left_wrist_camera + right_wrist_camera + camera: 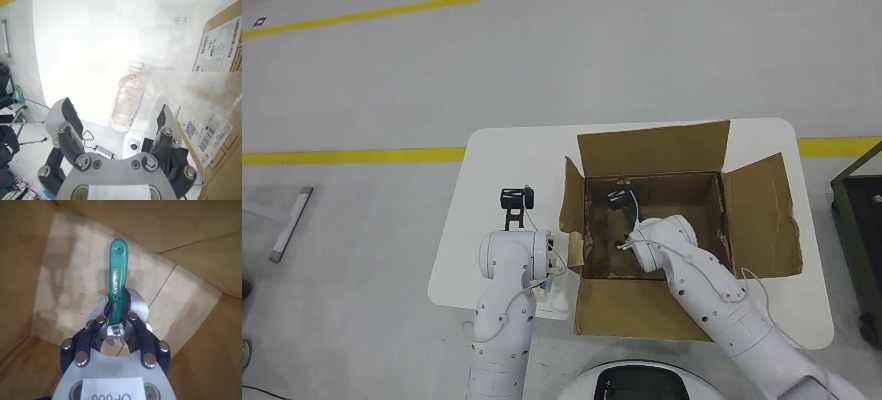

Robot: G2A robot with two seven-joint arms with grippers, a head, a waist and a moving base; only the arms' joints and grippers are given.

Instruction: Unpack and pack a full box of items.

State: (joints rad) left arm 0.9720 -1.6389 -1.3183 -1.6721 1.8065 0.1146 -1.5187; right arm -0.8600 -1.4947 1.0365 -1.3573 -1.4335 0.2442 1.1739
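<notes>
Right gripper (117,303) is sitting down inside the cardboard box (762,210), fingers clamping tight on the green-handled wrench (117,266), handle sticking out toward the box floor. Left gripper (115,105) is hanging outside the box by its labelled side wall, jaws standing wide apart, gripping nothing. Clear plastic bottle (126,102) is lying on the white table (85,47), just beside that box wall.

arms (504,290): white, rounded | wrist cables (560,262): white | left gripper (116,109) plates: silver, screwed | pads (72,115): black, ribbed
</notes>
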